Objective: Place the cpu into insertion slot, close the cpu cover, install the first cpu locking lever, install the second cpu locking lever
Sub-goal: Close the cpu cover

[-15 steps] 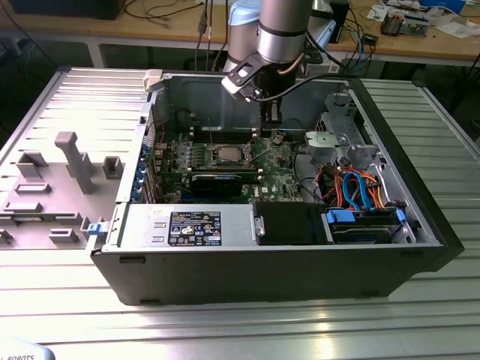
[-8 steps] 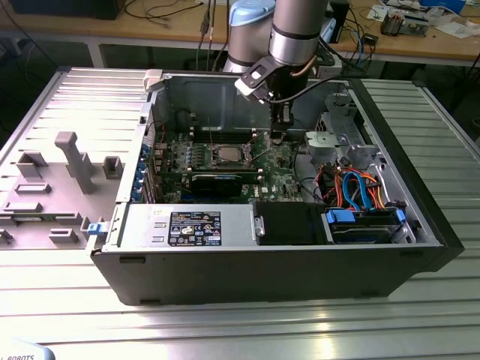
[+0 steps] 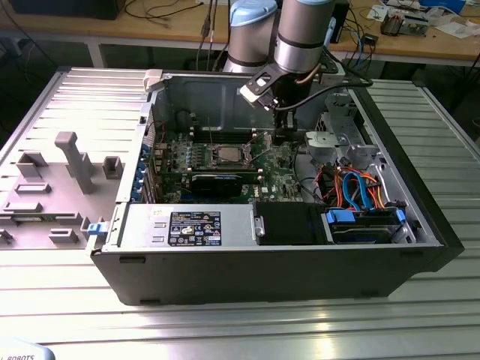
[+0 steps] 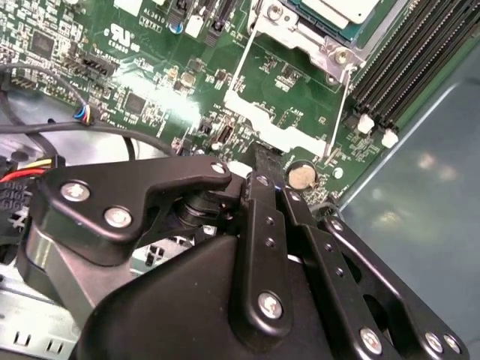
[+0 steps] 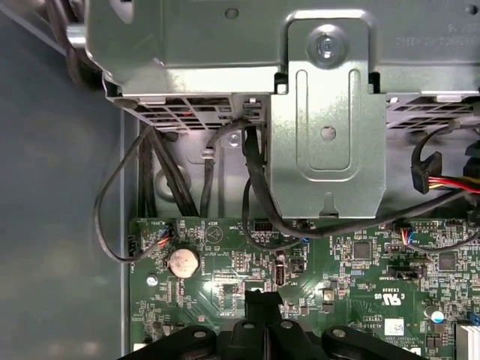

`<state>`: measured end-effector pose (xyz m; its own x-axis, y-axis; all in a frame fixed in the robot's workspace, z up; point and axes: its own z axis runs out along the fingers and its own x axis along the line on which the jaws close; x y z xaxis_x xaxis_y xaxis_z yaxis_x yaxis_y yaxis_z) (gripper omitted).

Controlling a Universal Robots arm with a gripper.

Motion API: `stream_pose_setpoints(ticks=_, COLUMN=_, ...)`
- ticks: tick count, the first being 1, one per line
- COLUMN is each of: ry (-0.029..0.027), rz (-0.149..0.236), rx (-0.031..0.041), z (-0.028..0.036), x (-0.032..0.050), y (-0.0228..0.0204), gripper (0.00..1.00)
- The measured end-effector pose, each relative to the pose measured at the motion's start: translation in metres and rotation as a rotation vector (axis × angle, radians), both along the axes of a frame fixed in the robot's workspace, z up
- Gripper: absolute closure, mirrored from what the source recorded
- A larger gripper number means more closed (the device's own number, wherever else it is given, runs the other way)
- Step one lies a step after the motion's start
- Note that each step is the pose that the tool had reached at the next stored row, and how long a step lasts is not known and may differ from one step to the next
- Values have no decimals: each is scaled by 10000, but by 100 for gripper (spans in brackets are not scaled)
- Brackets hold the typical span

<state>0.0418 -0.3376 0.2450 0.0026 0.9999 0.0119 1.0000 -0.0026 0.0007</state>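
The arm reaches down into an open computer case (image 3: 262,274) that lies on a ribbed metal worktop (image 3: 225,330). The tool (image 3: 281,141) hangs just above the green board (image 3: 274,176), near its edge. In both wrist views its 2 black fingers are clenched together at the tips with nothing between them (image 4: 260,159) (image 5: 262,298).

The cpu (image 3: 225,155) is not in the tool. It lies flat in the insertion slot (image 4: 322,46) on the board, with its silvery top facing up (image 4: 337,9). In the exterior view it sits apart from the tool, toward the exterior view's left of it. In the second wrist view it lies ahead of the fingertips, across a stretch of bare board. 2 thin metal wires (image 4: 238,67) run from the slot's frame back toward the tool.

A round coin battery (image 4: 301,176) sits on the board just beside the fingertips. The long dark memory slots (image 4: 405,67) run alongside the cpu. A grey metal bracket (image 5: 326,127) with black cables (image 5: 251,187) draped past it stands beyond the board's edge, opposite the tool. A long black card (image 3: 217,180) sits near the cpu on the side facing the exterior camera.
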Motion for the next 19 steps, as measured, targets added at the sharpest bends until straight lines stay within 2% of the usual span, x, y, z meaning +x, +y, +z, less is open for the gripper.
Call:
stream_pose_setpoints(ticks=15, ry=1, rz=15, rx=5, z=-3, x=-26, y=0, gripper=89)
stream_pose_setpoints(ticks=19, ry=1, rz=15, rx=6, z=-3, x=-56, y=0, gripper=89)
